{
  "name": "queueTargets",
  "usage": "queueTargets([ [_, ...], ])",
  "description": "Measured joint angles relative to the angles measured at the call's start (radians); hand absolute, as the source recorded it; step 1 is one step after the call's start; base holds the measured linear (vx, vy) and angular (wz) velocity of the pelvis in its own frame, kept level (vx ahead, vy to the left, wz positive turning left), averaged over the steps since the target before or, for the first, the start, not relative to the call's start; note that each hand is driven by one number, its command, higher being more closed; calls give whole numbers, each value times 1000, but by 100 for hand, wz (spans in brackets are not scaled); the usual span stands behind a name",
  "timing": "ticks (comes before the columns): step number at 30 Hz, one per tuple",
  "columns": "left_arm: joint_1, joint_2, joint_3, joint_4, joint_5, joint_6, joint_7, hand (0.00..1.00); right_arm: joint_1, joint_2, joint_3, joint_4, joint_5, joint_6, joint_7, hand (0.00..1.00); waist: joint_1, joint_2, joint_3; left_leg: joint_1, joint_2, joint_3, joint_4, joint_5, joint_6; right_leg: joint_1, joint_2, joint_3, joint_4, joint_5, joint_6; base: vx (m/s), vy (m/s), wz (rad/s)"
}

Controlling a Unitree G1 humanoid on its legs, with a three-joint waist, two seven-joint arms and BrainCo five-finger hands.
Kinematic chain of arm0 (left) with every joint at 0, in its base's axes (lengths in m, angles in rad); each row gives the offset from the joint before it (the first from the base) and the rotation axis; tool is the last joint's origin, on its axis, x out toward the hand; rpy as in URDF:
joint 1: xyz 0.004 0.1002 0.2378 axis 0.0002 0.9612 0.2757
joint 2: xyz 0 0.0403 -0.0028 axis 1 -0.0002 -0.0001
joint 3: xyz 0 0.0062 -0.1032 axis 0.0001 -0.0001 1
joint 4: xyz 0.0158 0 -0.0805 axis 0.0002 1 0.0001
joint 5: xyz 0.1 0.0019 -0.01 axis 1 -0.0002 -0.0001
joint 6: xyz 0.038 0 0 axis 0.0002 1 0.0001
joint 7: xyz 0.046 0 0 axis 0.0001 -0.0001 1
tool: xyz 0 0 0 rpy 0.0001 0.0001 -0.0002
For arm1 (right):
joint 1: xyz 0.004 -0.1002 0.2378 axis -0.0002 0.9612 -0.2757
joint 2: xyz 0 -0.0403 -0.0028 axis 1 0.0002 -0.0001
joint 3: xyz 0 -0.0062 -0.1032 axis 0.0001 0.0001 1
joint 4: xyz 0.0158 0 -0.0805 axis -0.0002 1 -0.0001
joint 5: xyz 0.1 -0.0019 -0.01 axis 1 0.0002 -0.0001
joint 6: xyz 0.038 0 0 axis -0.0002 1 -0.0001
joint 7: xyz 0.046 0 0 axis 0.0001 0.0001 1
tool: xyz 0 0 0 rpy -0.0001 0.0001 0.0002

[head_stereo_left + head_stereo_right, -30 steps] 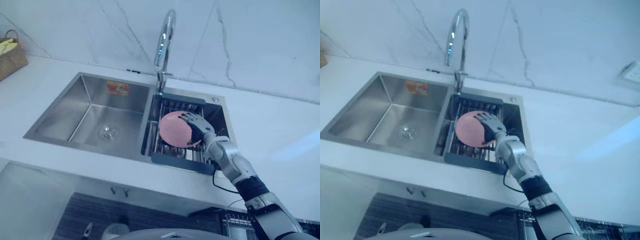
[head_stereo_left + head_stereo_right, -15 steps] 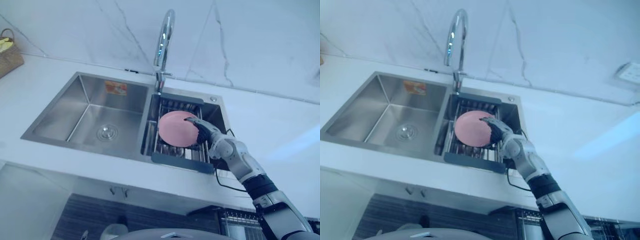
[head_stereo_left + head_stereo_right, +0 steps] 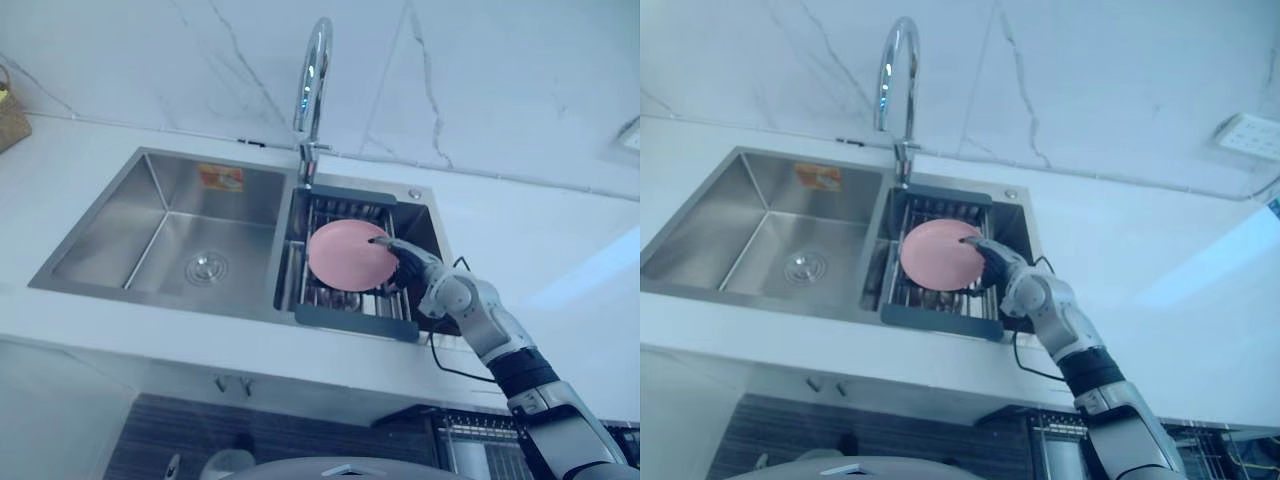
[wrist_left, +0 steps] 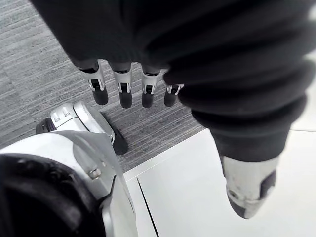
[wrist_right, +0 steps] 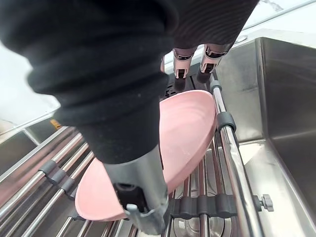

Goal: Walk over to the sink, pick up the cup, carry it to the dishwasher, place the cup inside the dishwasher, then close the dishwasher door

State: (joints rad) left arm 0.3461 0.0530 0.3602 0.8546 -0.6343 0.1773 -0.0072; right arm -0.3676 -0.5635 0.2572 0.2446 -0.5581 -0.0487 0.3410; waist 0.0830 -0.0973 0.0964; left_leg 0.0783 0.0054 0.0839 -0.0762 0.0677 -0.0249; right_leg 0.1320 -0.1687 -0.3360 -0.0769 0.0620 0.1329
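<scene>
A round pink dish (image 3: 345, 255) lies face up on the drying rack (image 3: 355, 312) in the sink's right basin; I see no cup. My right hand (image 3: 412, 265) grips the dish at its right rim. In the right wrist view the thumb (image 5: 143, 192) lies on the dish's (image 5: 190, 133) inner face and the fingers (image 5: 181, 61) curl past its far rim. My left hand (image 4: 122, 91) hangs over a grey floor with straight fingers, holding nothing.
The left basin (image 3: 180, 235) has a round drain. A tall chrome faucet (image 3: 312, 70) rises behind the rack. White counter surrounds the sink, with a woven basket (image 3: 8, 112) at far left. A wire rack (image 3: 1050, 432) shows below the counter's front edge.
The right hand has slid from over the dish's face to its right rim, and the dish still lies on the rack. The camera has shifted a little.
</scene>
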Motion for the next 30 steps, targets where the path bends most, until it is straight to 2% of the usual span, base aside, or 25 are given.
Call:
queueTargets([
  [4, 0, 0, 0, 15, -48, 15, 2, 0, 0, -1, -1, -35, -38, -43, 7, 0, 0, 8, 1, 8, 2, 6, 0, -4, -2, 4, 1, 8, 0, 0, 0, -9, -5, -6],
  [6, -1, 0, 1, 31, -110, 37, 9, 0, 0, -2, 3, -32, -81, -60, -13, 0, 1, 11, -1, 10, 2, 9, 0, -5, -2, 4, 1, 10, 0, 0, 0, -13, -2, -4],
  [13, -12, 6, 7, 66, -153, 57, 9, 0, -5, -3, 33, 12, -213, -99, -103, 0, 10, 11, -1, 8, 3, -1, 0, -4, -1, 8, 2, -1, -1, -1, -1, -7, -3, 4],
  [17, -24, 7, 13, 79, -171, 65, 8, 0, -9, 2, 99, 67, -240, -100, -128, 0, 23, 11, -2, 5, 2, -8, 0, -2, 1, 10, 2, -8, -3, -1, -1, -3, -1, 5],
  [21, -24, 9, 13, 81, -173, 67, 8, 0, -11, 8, 104, 108, -242, -87, -134, 0, 21, 8, -3, -5, -5, -33, -1, 6, 3, 14, -1, -34, -3, -3, 1, -6, 0, 19],
  [23, -25, 12, 13, 81, -189, 74, 14, 0, -13, 7, 122, 134, -244, -73, -136, 0, 30, 5, -4, -6, -5, -36, -1, 7, 3, 15, -1, -36, -3, -3, 2, -6, 4, 5],
  [27, -26, 16, 13, 89, -189, 86, 26, 0, -13, 14, 142, 135, -244, -73, -136, 0, 29, 3, -5, -6, -6, -40, -1, 9, 4, 16, -2, -38, -3, -2, 2, -2, 0, 1],
  [28, -31, 19, 13, 100, -188, 86, 26, 0, -13, 14, 143, 137, -245, -73, -136, 100, 29, 2, -4, -6, -7, -42, -1, 10, 4, 18, -2, -40, -3, -2, 2, -15, 2, 3],
  [30, -32, 22, 13, 101, -187, 86, 27, 0, -13, 14, 147, 147, -255, -73, -137, 100, 28, -2, -4, -6, -7, -47, -1, 11, 4, 22, -2, -46, -3, -2, 2, -17, 1, 7],
])
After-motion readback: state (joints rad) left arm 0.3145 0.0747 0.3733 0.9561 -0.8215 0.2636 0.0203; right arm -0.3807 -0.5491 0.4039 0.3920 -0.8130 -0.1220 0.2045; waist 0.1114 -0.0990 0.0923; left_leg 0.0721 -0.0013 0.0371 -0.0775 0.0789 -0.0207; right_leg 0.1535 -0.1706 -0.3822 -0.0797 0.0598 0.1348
